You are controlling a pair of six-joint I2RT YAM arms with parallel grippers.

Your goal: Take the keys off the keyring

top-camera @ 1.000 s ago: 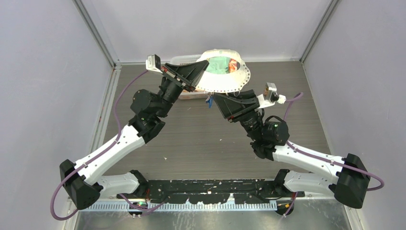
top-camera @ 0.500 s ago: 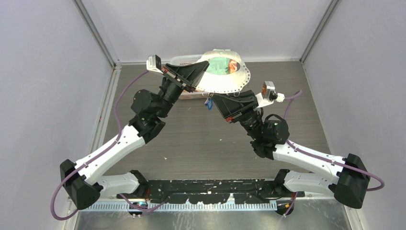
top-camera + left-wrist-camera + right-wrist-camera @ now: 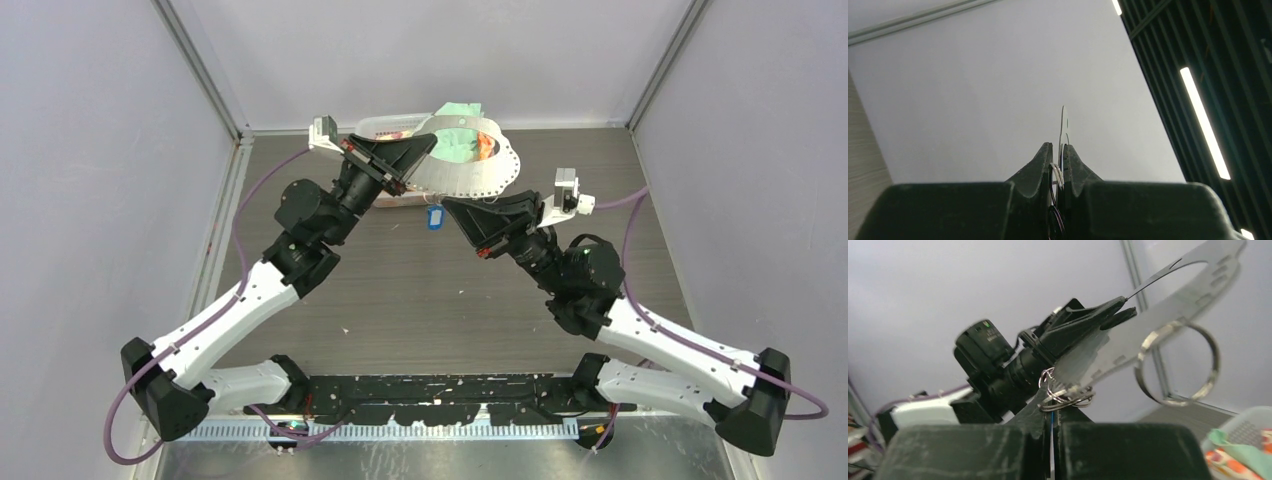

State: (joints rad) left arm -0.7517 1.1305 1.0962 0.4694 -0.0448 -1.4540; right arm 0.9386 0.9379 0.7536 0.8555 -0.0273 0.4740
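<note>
The left gripper (image 3: 424,152) has its jaws pressed together on the edge of the wide, flat grey ring-shaped plate (image 3: 470,180). It holds the plate up, tilted, over the white plastic basket (image 3: 392,124). The right gripper (image 3: 452,208) pinches the small silver wire loops (image 3: 1066,393) at the plate's near rim. The keys with the bright blue plastic tag (image 3: 433,217) hang just under it. A big silver ring (image 3: 1178,365) hangs from the rim too.

I think the best way is for the left to hold firm while the right pulls slowly and turns the loop out, with no yanking.

Both arms reach forward and up, and their tips meet like a tent.
</note>
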